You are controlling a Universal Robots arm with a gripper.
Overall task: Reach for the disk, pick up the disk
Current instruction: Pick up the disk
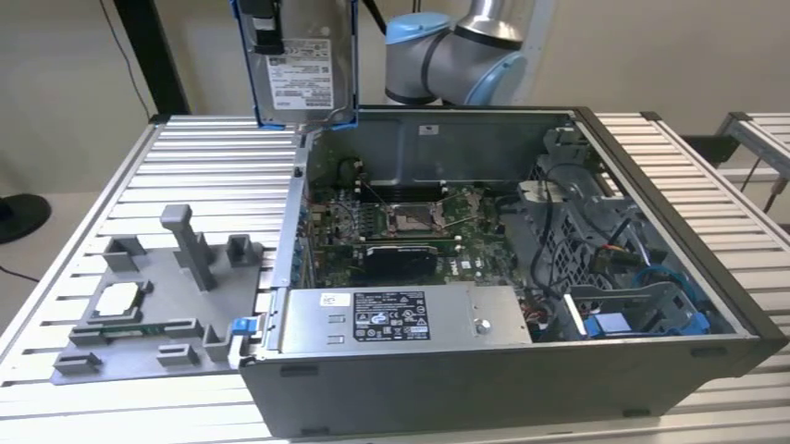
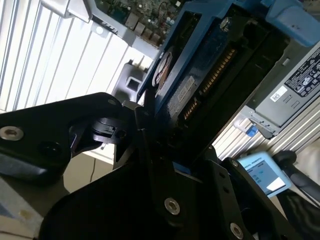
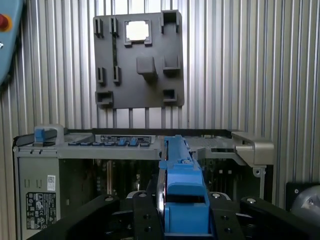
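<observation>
The disk point(image 1: 302, 69) is held up in the air, upright, by the gripper point(image 3: 182, 220), which is shut on its broad flat faces. In the exterior view it hangs at approx. 11 o'clock from the open computer case point(image 1: 494, 388). It is prob. stiff, hard and a bit heavy, and easily hurt if dropped. The blue plastic bracket point(image 3: 185, 192) is best gripped, not the smooth metal face w/ its paper label. The grey holder point(image 1: 124, 344), flat w/ upright posts, is seen at 9 o'clock.

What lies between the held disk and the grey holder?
Between disk and holder: the case's side wall and bare table, in the first wrist view.
</observation>
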